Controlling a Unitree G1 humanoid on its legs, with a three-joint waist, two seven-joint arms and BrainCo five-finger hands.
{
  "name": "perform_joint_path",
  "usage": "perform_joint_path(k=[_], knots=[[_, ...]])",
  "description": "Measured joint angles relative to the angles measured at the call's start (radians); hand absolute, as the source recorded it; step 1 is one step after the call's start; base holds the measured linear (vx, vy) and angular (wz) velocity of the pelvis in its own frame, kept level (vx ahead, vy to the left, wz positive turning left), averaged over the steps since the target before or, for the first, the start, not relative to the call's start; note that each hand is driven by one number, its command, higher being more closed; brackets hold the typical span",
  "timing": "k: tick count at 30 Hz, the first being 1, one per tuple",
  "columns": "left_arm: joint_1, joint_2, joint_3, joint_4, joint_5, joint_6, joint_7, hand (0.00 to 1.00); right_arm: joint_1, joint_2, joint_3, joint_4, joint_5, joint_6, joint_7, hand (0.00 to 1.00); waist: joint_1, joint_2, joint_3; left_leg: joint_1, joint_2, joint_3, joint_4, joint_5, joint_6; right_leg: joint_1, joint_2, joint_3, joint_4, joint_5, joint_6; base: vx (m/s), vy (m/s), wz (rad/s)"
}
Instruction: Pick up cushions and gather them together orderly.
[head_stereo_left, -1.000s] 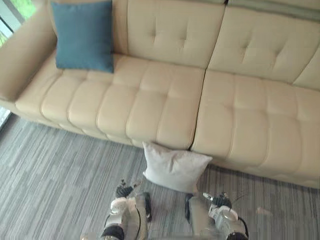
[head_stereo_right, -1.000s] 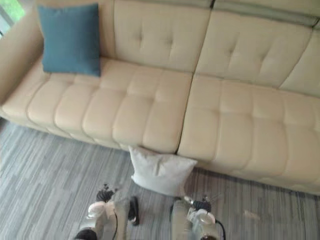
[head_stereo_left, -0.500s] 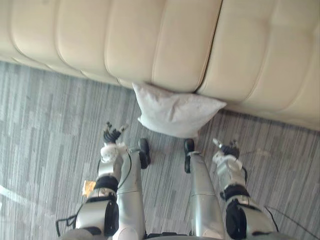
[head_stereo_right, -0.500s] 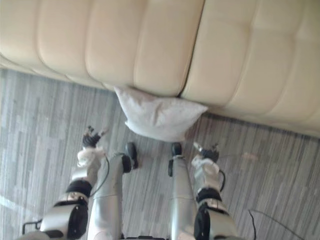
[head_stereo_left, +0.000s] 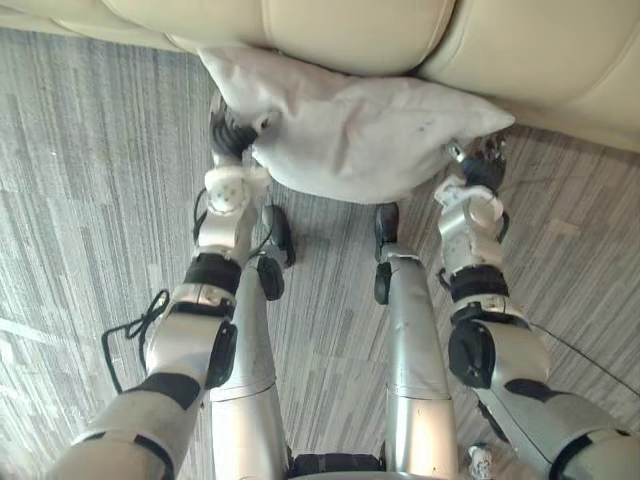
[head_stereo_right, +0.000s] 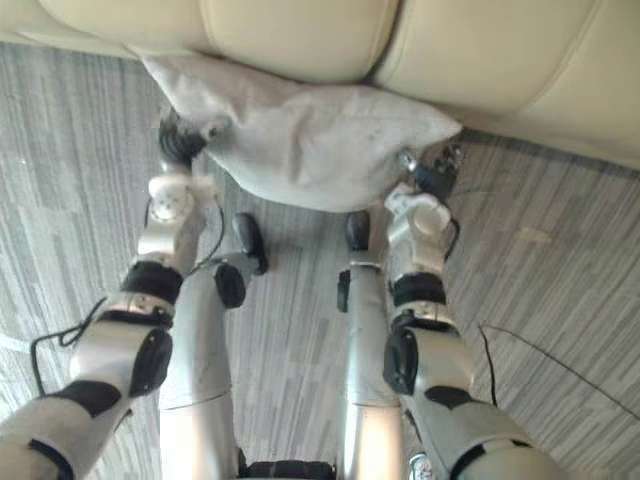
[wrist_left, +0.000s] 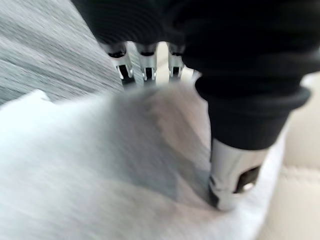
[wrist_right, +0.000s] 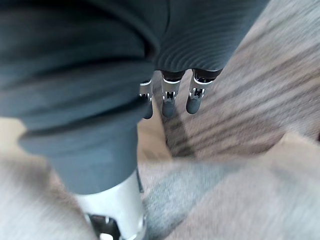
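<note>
White cushion (head_stereo_left: 360, 125) on the floor (head_stereo_left: 100, 200) against the sofa (head_stereo_left: 350, 25) base, long axis running hand to hand. Left hand (head_stereo_left: 232, 135) at its left end — fingers (wrist_left: 122, 67) straight, thumb denting the cloth; right hand (head_stereo_left: 480, 172) just beside its right end (fingers (wrist_right: 194, 102) straight, holding nothing).

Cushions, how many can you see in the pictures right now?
1. A white cushion sits at the foot of the sofa, between the left robot hand and the right robot hand. Others may lie outside the frame.
</note>
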Motion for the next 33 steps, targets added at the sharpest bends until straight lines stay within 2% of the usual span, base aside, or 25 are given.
perform_joint_path(k=[1,5,10,16,19,21,22,23,26,27,29,33], knots=[[-0.003,-0.004,0.0,0.0,0.0,0.0,0.007,1.0,-0.002,0.003,0.009,0.0,0.002,-0.002,-0.003,1.0,-0.001,0.0,0.0,-0.002,0.0,-0.001,0.001,0.0,0.0,-0.002,0.0,-0.001,0.001,0.0,0.0,-0.02,0.035,0.02],[-0.013,-0.015,-0.008,-0.01,-0.001,0.002,0.056,1.0,-0.017,0.02,0.074,-0.003,0.019,-0.014,-0.027,1.0,-0.008,0.0,0.0,-0.018,0.0,-0.022,0.016,0.005,-0.008,-0.011,0.001,-0.017,0.023,0.0,-0.001,-0.02,0.026,0.03],[-0.013,-0.001,-0.027,-0.028,0.0,0.007,0.082,1.0,-0.003,0.012,0.14,-0.014,0.024,-0.015,-0.034,1.0,-0.011,0.0,0.0,-0.018,0.002,-0.022,0.017,0.011,-0.013,-0.013,0.0,-0.017,0.027,0.002,-0.005,-0.03,0.043,0.02],[0.046,0.003,-0.054,-0.135,0.002,0.008,0.09,1.0,0.112,0.003,0.226,-0.167,0.028,-0.017,-0.034,1.0,-0.013,0.0,0.0,0.03,0.01,-0.022,0.019,0.019,-0.017,0.03,0.0,-0.023,0.026,0.01,-0.016,-0.01,0.036,-0.01],[0.145,-0.002,-0.086,-0.228,0.003,0.004,0.09,1.0,0.221,0.018,0.257,-0.274,0.028,-0.029,-0.034,1.0,-0.015,0.0,-0.001,0.136,0.014,-0.025,-0.022,0.022,-0.024,0.142,-0.001,-0.036,-0.028,0.017,-0.023,-0.01,0.03,-0.08],[0.234,-0.016,-0.12,-0.308,0.004,-0.018,0.088,1.0,0.336,0.039,0.277,-0.38,0.027,-0.058,-0.034,1.0,-0.017,0.0,-0.004,0.263,0.011,-0.022,-0.093,0.029,-0.03,0.273,-0.003,-0.044,-0.101,0.028,-0.031,-0.01,0.005,-0.02],[0.252,-0.022,-0.124,-0.327,0.004,-0.022,0.088,1.0,0.36,0.038,0.284,-0.405,0.027,-0.063,-0.034,1.0,-0.017,-0.001,-0.004,0.289,0.009,-0.021,-0.108,0.031,-0.031,0.299,-0.004,-0.045,-0.116,0.031,-0.034,0.0,0.0,0.0],[0.305,-0.035,-0.139,-0.375,0.004,-0.031,0.088,1.0,0.422,0.047,0.288,-0.468,0.025,-0.067,-0.034,1.0,-0.017,-0.001,-0.004,0.368,0.004,-0.016,-0.158,0.03,-0.035,0.377,-0.006,-0.046,-0.168,0.034,-0.038,0.02,-0.021,-0.04],[0.455,-0.054,-0.178,-0.47,0.005,-0.055,0.086,1.0,0.575,0.079,0.309,-0.578,0.005,-0.084,-0.033,1.0,-0.015,-0.001,-0.05,0.529,-0.019,-0.016,-0.262,0.044,-0.045,0.528,-0.013,-0.048,-0.272,0.061,-0.046,0.07,-0.016,-0.11],[0.533,-0.083,-0.18,-0.518,0.005,-0.061,0.083,1.0,0.663,0.077,0.331,-0.635,-0.014,-0.09,-0.029,1.0,-0.018,0.003,-0.087,0.592,-0.026,-0.015,-0.291,0.048,-0.047,0.587,-0.018,-0.053,-0.296,0.06,-0.047,0.12,-0.017,-0.06],[0.632,-0.117,-0.198,-0.574,0.024,-0.076,0.078,1.0,0.77,0.077,0.342,-0.695,-0.036,-0.098,-0.017,1.0,-0.019,0.004,-0.166,0.639,-0.03,-0.017,-0.32,0.049,-0.049,0.636,-0.018,-0.062,-0.334,0.06,-0.049,0.17,-0.009,-0.04],[0.775,-0.147,-0.206,-0.663,0.036,-0.085,0.05,1.0,0.926,0.075,0.364,-0.815,-0.062,-0.107,0.019,1.0,-0.018,0.003,-0.21,0.8,-0.039,-0.021,-0.391,0.046,-0.053,0.789,-0.02,-0.071,-0.407,0.062,-0.051,0.17,-0.007,-0.12]])
